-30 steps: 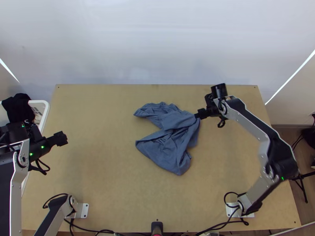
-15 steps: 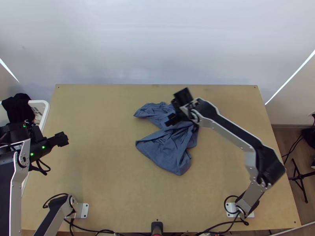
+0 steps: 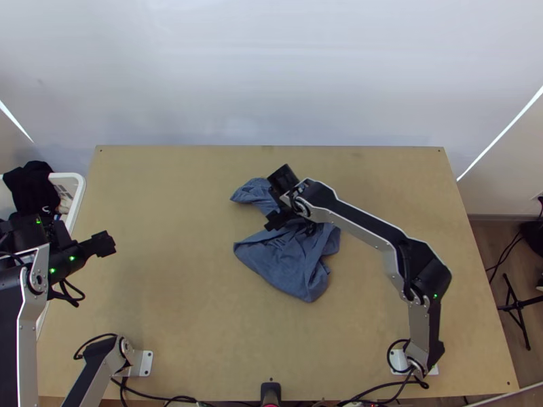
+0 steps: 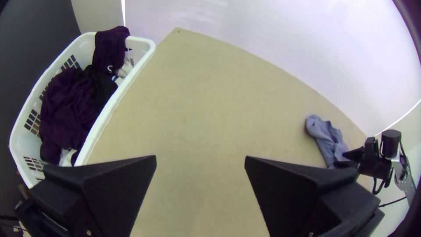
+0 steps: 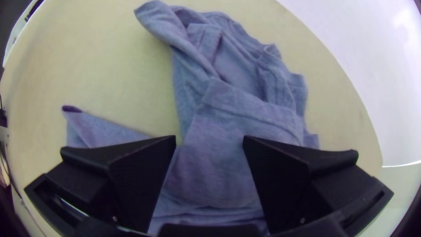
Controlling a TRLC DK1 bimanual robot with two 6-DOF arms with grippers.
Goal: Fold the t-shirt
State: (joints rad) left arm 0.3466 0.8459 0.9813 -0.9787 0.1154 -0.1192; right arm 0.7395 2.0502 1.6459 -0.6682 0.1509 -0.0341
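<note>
t-shirt (image 3: 285,264) | blue-grey | bunched, crumpled, with overlapping folds | flat on table (image 3: 183,305), around its middle | 1 narrow part toward far edge

One light wooden table (image 3: 170,305), one blue t-shirt (image 3: 282,264) and one white plastic laundry basket (image 4: 127,87), holding more than one dark garment (image 4: 70,105), their exact number unclear. Two robot arms, one left arm (image 3: 27,319) and one right arm (image 3: 363,234), carry two grippers: one left gripper (image 3: 105,244) and one right gripper (image 3: 275,220), each with two flat black fingers (image 5: 138,175), four in all.
</note>
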